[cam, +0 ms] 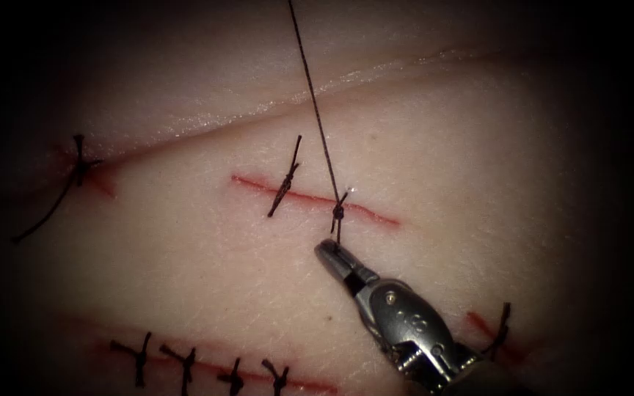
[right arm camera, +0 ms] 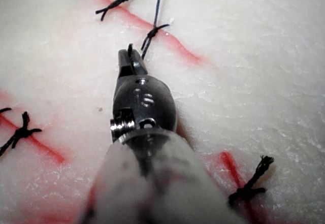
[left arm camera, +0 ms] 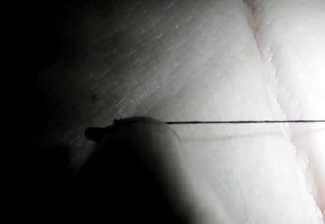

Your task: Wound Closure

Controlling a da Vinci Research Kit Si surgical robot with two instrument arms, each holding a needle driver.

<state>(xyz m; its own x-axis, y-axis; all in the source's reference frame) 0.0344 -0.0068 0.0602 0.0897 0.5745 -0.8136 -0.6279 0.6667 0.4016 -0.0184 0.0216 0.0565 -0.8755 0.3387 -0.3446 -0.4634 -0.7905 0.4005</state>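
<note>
The tissue (cam: 434,161) has a short red cut (cam: 376,214) across its middle. A dark knot (cam: 337,213) sits on this cut. Just below the knot, my right tool (cam: 326,251) comes in from the lower right, its jaws shut on the knot's short thread end (right arm camera: 130,49). The same tool (right arm camera: 127,57) and knot (right arm camera: 151,32) appear in the right wrist view. From the knot a long thread (cam: 313,95) runs taut up and out past the top edge. In the left wrist view this thread (left arm camera: 238,122) stretches straight to my left tool (left arm camera: 94,132), which seems shut on it.
A finished stitch (cam: 285,187) crosses the same cut to the left of the knot. Another tied stitch (cam: 78,165) with a long tail lies at far left. Several stitches (cam: 185,363) close a lower cut, and one more stitch (cam: 503,330) stands beside the right tool's wrist.
</note>
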